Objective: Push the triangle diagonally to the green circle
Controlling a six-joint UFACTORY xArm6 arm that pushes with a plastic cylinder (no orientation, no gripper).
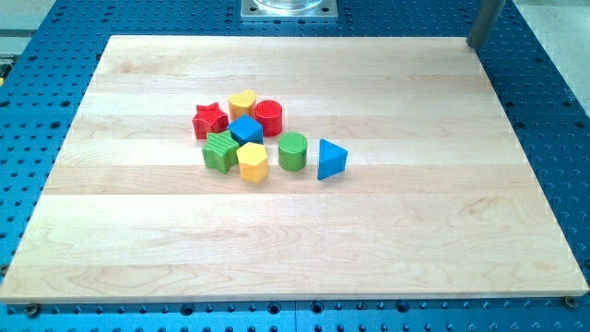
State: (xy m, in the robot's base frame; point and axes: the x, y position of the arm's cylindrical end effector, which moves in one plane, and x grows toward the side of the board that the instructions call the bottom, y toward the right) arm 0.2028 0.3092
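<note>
The blue triangle (331, 159) lies on the wooden board (369, 240), just to the view's right of the green circle (292, 150), with a small gap between them. My tip (477, 44) is at the board's top right corner, far from the triangle and from all the other blocks. Only the lower part of the rod shows; the rest runs out of the view's top.
A cluster sits left of the green circle: a yellow hexagon (252, 161), a green block (219, 150), a blue cube (246, 129), a red star (210, 119), a yellow heart (242, 102) and a red circle (268, 116). A blue perforated table (553, 111) surrounds the board.
</note>
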